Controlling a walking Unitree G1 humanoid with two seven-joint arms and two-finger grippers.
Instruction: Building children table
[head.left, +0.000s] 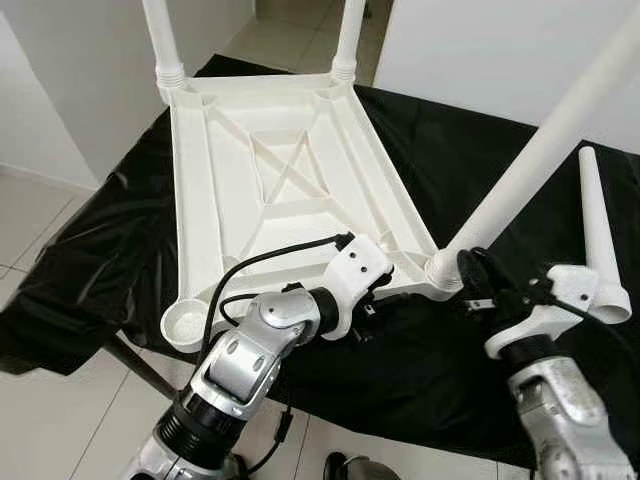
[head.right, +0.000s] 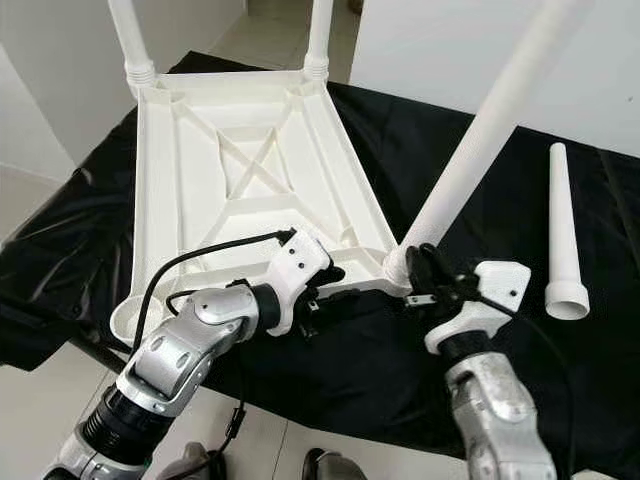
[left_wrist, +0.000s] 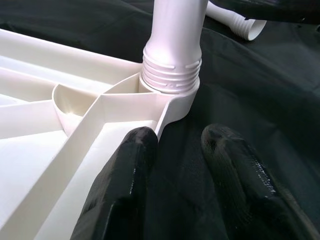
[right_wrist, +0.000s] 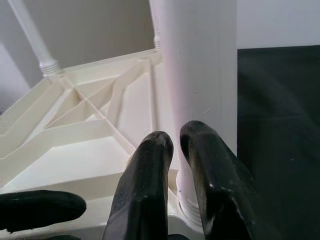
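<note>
Black fingers of the right pincer (head.right: 425, 270) are seen low and right of centre in the right eye view, set at the base of the third leg (head.right: 480, 135). In the right wrist view the two fingers lie nearly together in front of that leg, just above its threaded collar; whether they pinch it or merely rest against it cannot be told. The left pincer (head.left: 372, 300) is placed at lower centre, against the near edge of the tabletop (head.left: 290, 180). Its fingers (left_wrist: 125, 190) are held somewhat apart, one touching the white rim just beside the corner socket, the other over the black cloth (head.left: 470, 160); nothing is gripped between them.

The tabletop is laid upside down on the cloth-covered worktop, filling the centre and upper left of the frame. Two legs are already stood in the far corner sockets at the top. The third leg is seated in the near right socket, and it is judged to be in the course of being screwed home. A fourth leg (head.right: 562, 230) is left lying loose at the right, and the near left socket (head.left: 186, 325) is still open, so roughly one leg remains to be fitted.
</note>
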